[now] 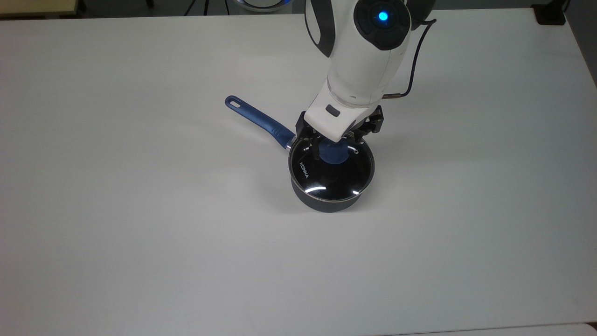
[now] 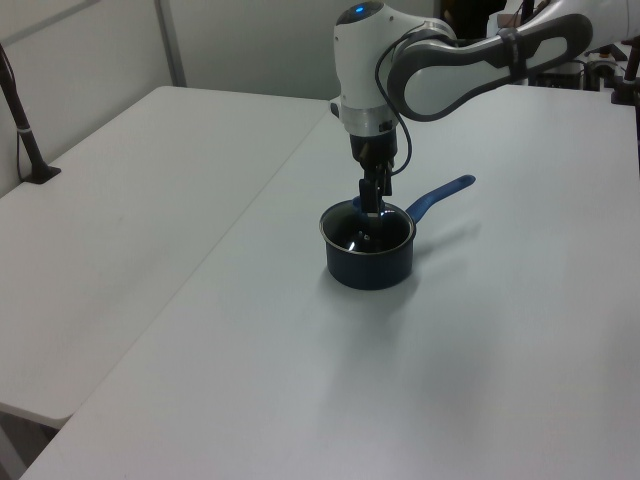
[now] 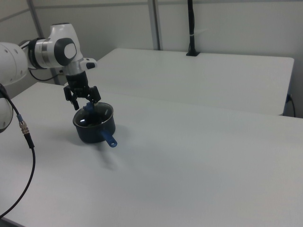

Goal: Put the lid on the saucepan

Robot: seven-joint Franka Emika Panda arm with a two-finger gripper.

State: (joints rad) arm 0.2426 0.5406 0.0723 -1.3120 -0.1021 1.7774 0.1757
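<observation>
Two-finger black gripper [image 1: 336, 143] on the white Franka arm: pointing straight down over the pan, fingers spread apart, one on each side of the round blue knob [image 1: 333, 155]. In the right view, gripper [image 3: 85, 101] plainly parted, with the knob [image 3: 88, 109] just below and between the fingertips. Cannot tell whether either finger touches the knob. In the left view, gripper [image 2: 375, 205] hanging just above the pan's mouth.

Round clear glass lid with a metal rim [image 1: 332, 172]: lying flat on the small dark deep saucepan [image 1: 326, 205], rim on rim all the way round, covering the black inside. White "KONKA" lettering [image 1: 305, 170] toward the top view's left of the glass. Seen also in the left view, lid [image 2: 367, 232] seated on the saucepan [image 2: 368, 268], and in the right view, lid [image 3: 92, 116] level on the saucepan [image 3: 94, 132].

Long blue handle with a hole at its end [image 1: 259, 119]: reaching toward the top view's upper left; toward the left view's right [image 2: 440, 193]; toward the camera in the right view [image 3: 108, 138].

Saucepan standing near the middle of the white table [image 1: 140, 210]. Thin black cable [image 1: 415, 70] looping beside the arm on the top view's right. Blue light [image 1: 383, 16] glowing on the arm's upper joint.
</observation>
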